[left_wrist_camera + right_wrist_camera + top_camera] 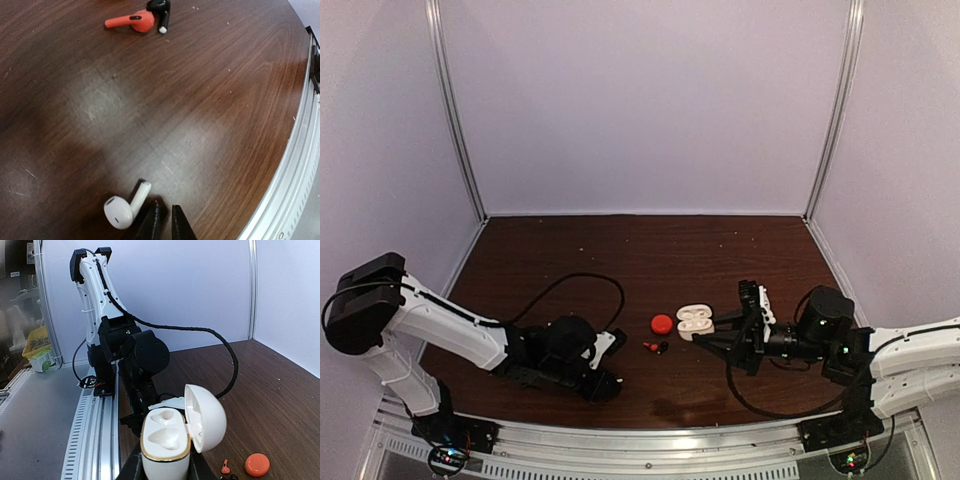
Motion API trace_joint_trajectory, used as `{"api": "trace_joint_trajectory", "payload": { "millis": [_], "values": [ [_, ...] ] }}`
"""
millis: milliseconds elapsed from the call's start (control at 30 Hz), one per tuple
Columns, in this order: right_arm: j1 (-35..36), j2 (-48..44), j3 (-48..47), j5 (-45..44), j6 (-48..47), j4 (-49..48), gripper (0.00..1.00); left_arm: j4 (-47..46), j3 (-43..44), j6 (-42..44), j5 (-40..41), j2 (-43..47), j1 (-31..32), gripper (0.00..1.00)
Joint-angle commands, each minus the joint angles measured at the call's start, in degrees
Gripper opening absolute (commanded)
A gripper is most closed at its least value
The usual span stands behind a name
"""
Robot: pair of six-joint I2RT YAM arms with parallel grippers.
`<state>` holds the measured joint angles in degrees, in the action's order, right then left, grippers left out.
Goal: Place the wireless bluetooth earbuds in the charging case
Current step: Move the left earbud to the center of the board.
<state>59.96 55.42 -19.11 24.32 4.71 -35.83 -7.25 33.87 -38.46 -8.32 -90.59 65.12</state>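
A white earbud (122, 207) lies on the brown table, just left of my left gripper (165, 224). That gripper is slightly open with nothing between its fingertips, and the earbud is outside them. A red earbud (134, 21) and a black earbud (161, 9) lie together farther off, and both earbuds (655, 346) show in the top view. My right gripper (165, 471) is shut on the white charging case (165, 445). The case's lid (206, 417) stands open and both of its wells are empty.
A round red case (662, 323) sits shut on the table, left of the white charging case (695, 321). The left arm (132, 360) and its black cable (582, 285) occupy the table's left half. A metal rail (295, 170) runs along the near edge.
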Motion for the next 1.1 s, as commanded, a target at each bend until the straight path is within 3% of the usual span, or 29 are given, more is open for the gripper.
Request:
{"api": "trace_joint_trajectory", "payload": {
  "millis": [0, 133, 400, 633, 833, 1067],
  "values": [
    [-0.4, -1.1, 0.7, -1.0, 0.3, -1.4, 0.01, 2.2, 2.8, 1.0, 3.9, -2.3, -2.0, 0.11],
    [-0.4, -1.2, 0.8, -1.0, 0.3, -1.4, 0.01, 3.9, 3.9, 3.0, 6.0, -2.5, -5.6, 0.13],
    [-0.4, -1.1, 0.8, -1.0, 0.1, -1.3, 0.01, 6.1, 5.2, 7.2, 7.0, -1.7, -11.4, 0.26],
    [-0.4, -0.9, 0.9, -1.1, 0.2, -1.3, 0.01, 6.2, 3.3, 8.4, 6.7, 4.0, -14.9, 0.32],
    [-0.4, -0.7, 0.9, -0.7, 0.4, -1.6, 0.01, 7.8, 3.5, 11.1, 5.4, 11.0, -16.8, 0.32],
    [-0.4, -0.7, 0.8, -0.8, 0.4, -1.4, 0.01, 12.4, 2.5, 10.6, 1.0, 10.0, -19.0, 0.29]
  ]
}}
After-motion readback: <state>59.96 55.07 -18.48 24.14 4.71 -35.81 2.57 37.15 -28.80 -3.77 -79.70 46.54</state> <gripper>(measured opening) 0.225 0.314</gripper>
